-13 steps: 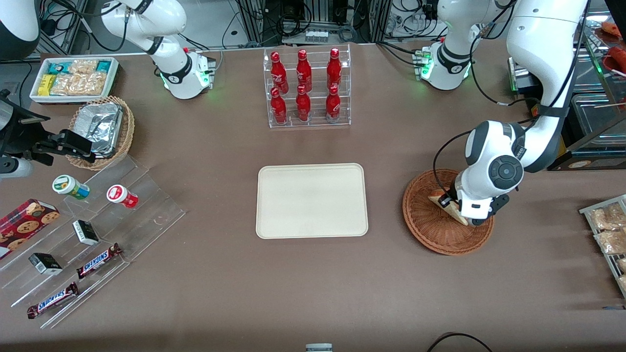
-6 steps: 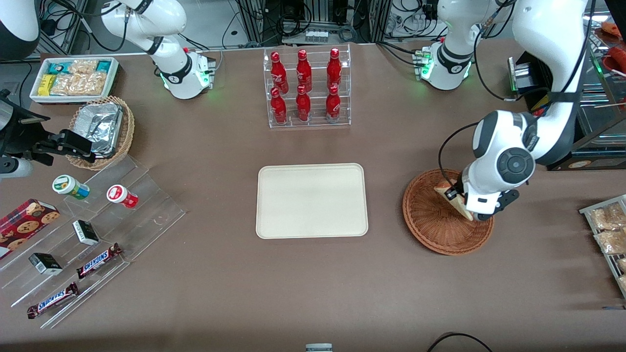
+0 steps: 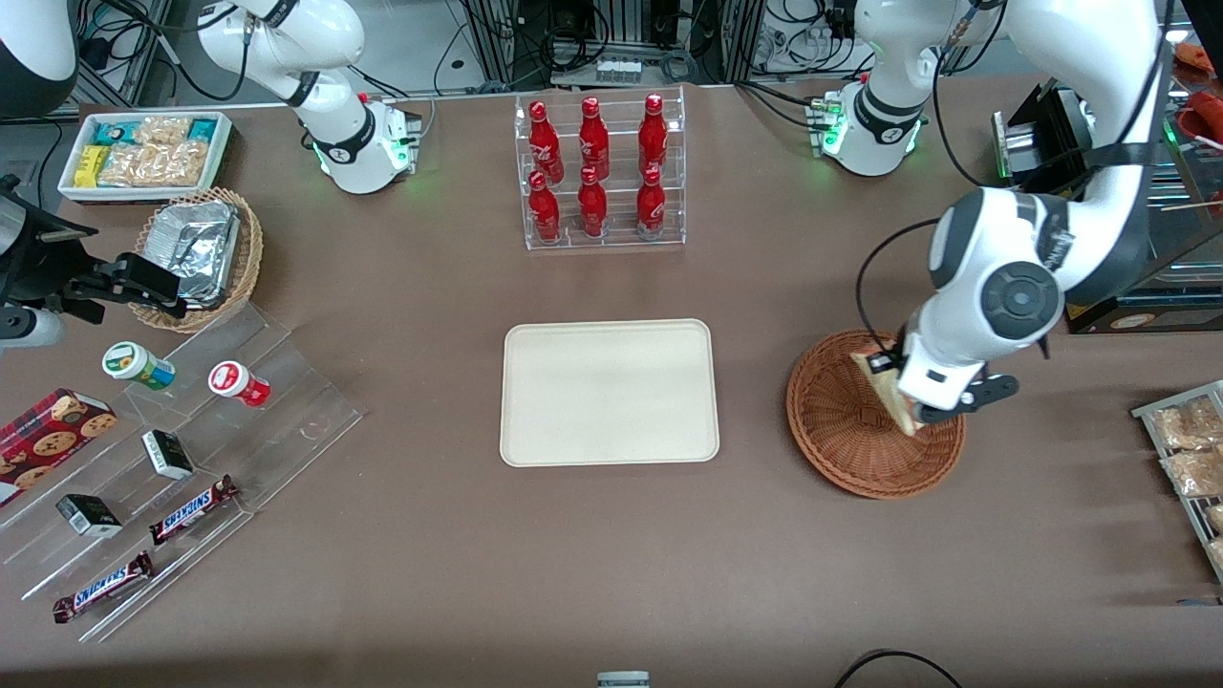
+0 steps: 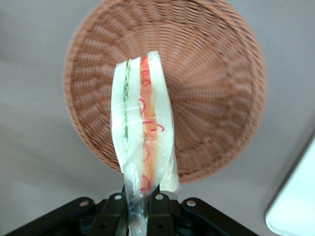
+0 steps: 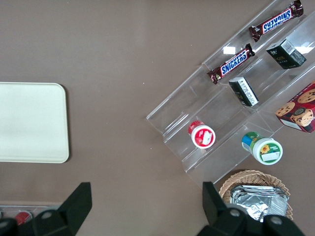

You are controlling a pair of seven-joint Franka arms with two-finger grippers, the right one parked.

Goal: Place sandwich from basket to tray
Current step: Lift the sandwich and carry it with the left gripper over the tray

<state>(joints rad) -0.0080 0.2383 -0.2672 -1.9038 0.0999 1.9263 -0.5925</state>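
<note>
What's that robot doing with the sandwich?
The robot's left arm has picked up the sandwich. Its end effector is shut on the wrapped sandwich and holds it in the air above the round brown basket. The cream tray in the middle of the table has nothing on it yet, so the sandwich hasn't been carried there.

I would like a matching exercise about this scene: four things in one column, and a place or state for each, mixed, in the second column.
Things:
1. sandwich
2. basket
3. tray
4. gripper

States:
A. lies on the table with nothing on it
B. hangs above the basket, wrapped in clear film
C. round and woven, under the lifted sandwich
D. jaws shut on the sandwich's wrapped end

Pairs: 1-B, 2-C, 3-A, 4-D
</note>
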